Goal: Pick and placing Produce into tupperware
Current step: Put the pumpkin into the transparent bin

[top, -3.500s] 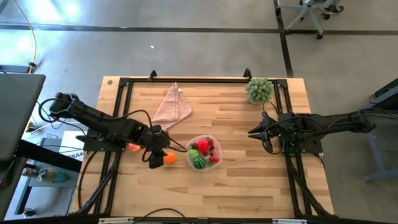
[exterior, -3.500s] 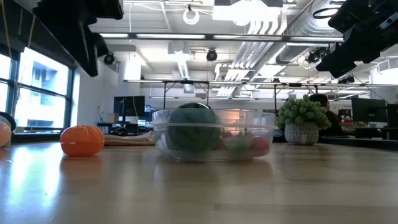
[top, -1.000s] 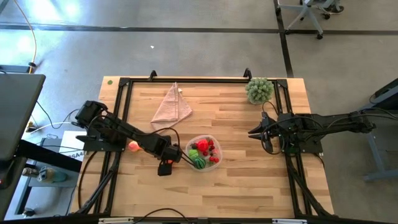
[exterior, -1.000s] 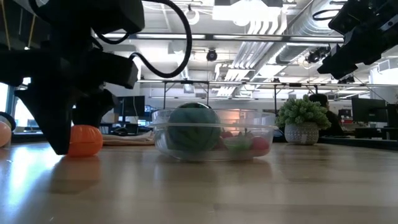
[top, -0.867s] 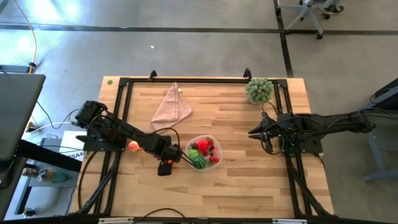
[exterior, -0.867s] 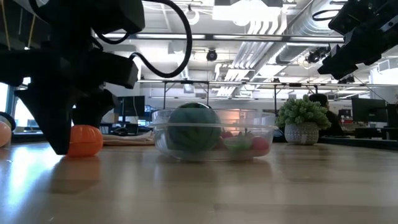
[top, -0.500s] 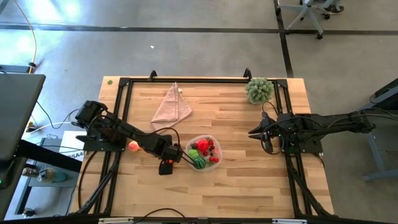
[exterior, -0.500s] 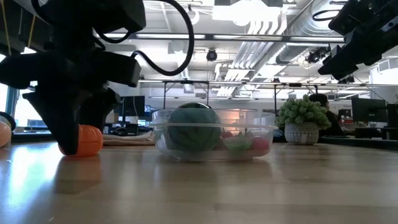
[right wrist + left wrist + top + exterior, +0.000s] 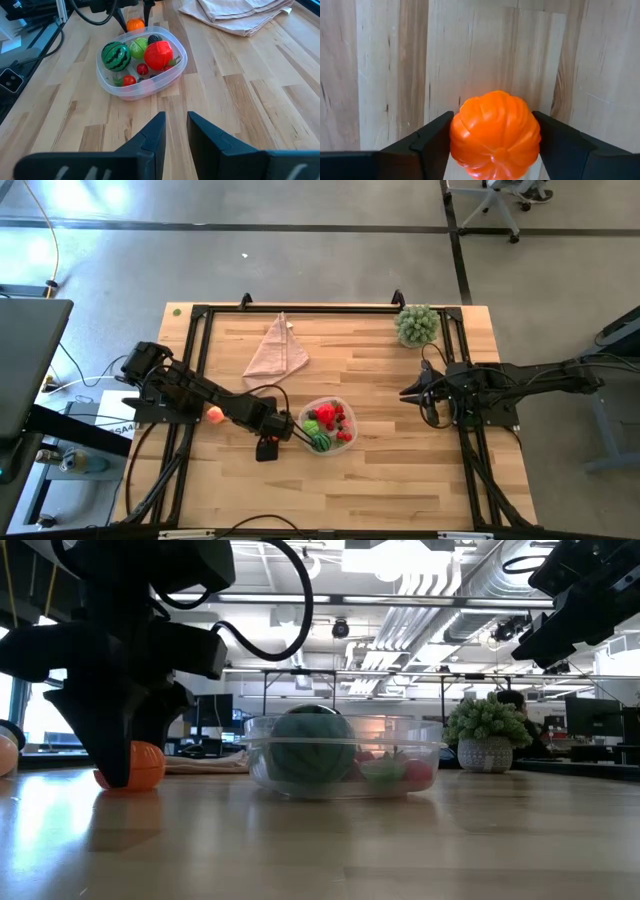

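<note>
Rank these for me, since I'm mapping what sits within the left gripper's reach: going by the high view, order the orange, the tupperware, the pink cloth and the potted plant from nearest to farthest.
1. orange, between the left gripper's fingers.
2. tupperware, just beside it toward the right arm.
3. pink cloth, toward the table's far edge.
4. potted plant, at the far corner on the right arm's side.

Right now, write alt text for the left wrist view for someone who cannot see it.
A ribbed orange toy fruit sits on the pale wooden table, between the left gripper's two dark fingers, which flank it closely on either side. Nothing else appears in this view.
</note>
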